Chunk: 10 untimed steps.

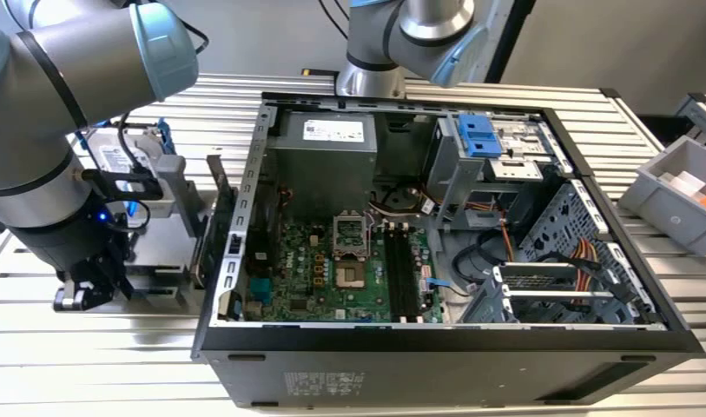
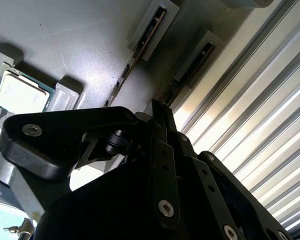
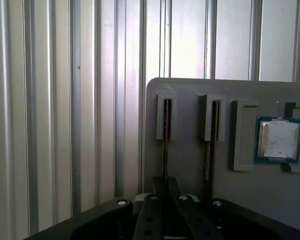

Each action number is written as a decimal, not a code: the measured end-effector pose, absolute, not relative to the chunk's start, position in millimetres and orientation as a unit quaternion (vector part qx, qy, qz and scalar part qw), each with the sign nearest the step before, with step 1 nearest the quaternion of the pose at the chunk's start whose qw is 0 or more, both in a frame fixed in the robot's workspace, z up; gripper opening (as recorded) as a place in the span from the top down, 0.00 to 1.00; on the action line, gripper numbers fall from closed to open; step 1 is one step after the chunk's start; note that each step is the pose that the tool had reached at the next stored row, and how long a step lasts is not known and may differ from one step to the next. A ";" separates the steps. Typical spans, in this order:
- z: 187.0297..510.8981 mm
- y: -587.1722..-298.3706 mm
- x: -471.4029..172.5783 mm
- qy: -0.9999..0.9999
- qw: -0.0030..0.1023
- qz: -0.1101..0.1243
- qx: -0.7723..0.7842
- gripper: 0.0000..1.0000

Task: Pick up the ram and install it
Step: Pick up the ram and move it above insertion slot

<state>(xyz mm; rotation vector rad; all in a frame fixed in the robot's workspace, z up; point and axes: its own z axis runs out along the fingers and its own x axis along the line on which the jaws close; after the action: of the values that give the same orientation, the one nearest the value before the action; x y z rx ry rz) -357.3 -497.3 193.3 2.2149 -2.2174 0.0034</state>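
The ram (image 3: 165, 145) is a thin dark stick standing on edge in a slotted grey holder (image 3: 250, 200); it also shows in the second wrist view (image 2: 127, 70). My gripper (image 3: 165, 182) sits low over that stick, its two black fingers pressed close on either side of its edge. From the other wrist camera, the gripper (image 2: 157, 112) points at the same holder. In the exterior view my gripper (image 1: 92, 291) is down at the holder, to the left of the open computer case (image 1: 445, 217). Black memory slots (image 1: 401, 274) lie on the green motherboard inside.
A second stick (image 3: 209, 150) stands in the neighbouring slot, and a square silver chip (image 3: 279, 140) lies further along the holder. A silver drive with blue clips (image 1: 127, 156) stands behind my arm. A grey bin (image 1: 677, 187) sits at the exterior view's right on the ribbed metal table.
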 end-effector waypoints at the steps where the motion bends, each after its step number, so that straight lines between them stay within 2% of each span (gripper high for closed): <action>1: 193.2 -497.3 -357.3 -0.708 0.004 0.001 0.707 1.00; 10: 198.6 -497.3 -357.3 -0.708 0.004 0.001 0.707 1.00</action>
<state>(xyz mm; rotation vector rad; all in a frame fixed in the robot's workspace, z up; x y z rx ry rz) -357.3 -497.3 198.6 2.2148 -2.2175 0.0033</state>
